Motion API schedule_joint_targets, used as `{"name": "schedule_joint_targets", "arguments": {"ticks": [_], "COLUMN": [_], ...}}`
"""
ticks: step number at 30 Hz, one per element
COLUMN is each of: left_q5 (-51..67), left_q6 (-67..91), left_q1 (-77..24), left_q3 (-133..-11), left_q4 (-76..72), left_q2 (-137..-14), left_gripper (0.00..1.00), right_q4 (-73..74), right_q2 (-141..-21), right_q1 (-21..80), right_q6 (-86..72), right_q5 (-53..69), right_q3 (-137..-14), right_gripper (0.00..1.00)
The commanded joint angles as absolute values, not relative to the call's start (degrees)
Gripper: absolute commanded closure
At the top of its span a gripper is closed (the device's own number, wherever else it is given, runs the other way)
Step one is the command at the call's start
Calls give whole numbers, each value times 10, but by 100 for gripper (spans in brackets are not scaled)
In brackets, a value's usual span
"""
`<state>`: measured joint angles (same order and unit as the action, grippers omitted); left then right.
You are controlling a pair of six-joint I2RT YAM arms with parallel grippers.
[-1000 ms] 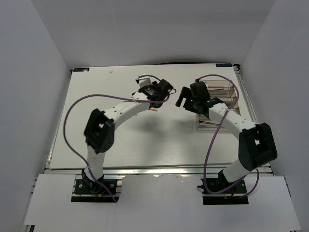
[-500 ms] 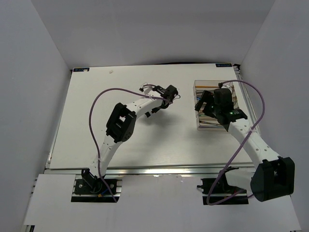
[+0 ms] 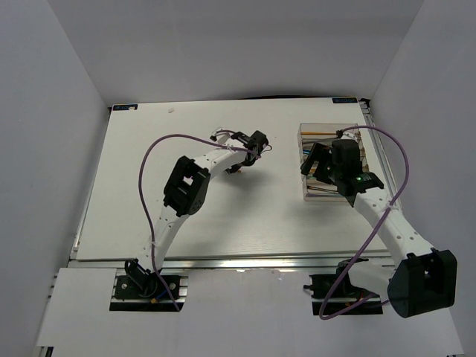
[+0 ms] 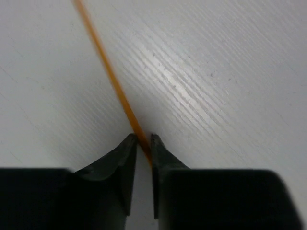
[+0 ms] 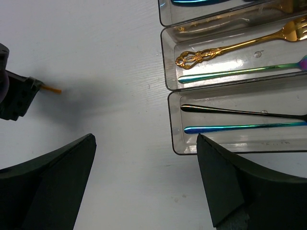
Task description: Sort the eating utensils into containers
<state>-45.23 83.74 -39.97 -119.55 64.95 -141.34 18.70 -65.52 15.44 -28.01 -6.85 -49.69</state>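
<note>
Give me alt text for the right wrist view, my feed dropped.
The right hand hangs open over the white table, beside a clear tray whose compartments hold a gold fork and slim black and blue utensils. At far left, the left hand pinches an orange chopstick, its tip poking out.
</note>
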Motion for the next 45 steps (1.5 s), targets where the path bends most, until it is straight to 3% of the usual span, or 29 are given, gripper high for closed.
{"name": "schedule_joint_targets", "arguments": {"ticks": [1, 4, 8, 12, 15, 19, 24, 30, 45], "left_q5": [-409, -392, -352, -316, -265, -221, -221, -216, -168], "left_q6": [830, 818, 796, 739, 648, 548, 470, 412, 374], "left_q1": [-399, -399, -400, -405, -417, -435, -457, -481, -517], "left_q3": [-1167, -1124, -979, -781, -695, -600, -550, -519, -507], "left_q4": [661, 657, 566, 436, 254, 162, 135, 108, 55], "left_q2": [-1428, -1419, -1359, -1269, -1188, -1116, -1044, -977, -926], "left_gripper": [80, 89, 100, 100, 100, 100, 100, 100, 100], "right_q4": [173, 168, 150, 119, 52, -56, -124, -148, -220], "right_q2": [-632, -614, -597, -607, -623, -649, -709, -771, -903], "right_q1": [148, 147, 144, 142, 141, 141, 157, 207, 281], "right_q6": [-272, -275, -279, -277, -277, -317, -377, -441, -510], "right_q5": [-61, -57, -31, 52, 165, 280, 315, 244, 203], "right_q3": [-492, -486, -472, -456, -427, -386, -378, -381, -390], "right_gripper": [11, 11, 11, 11, 11, 11, 11, 11, 11]}}
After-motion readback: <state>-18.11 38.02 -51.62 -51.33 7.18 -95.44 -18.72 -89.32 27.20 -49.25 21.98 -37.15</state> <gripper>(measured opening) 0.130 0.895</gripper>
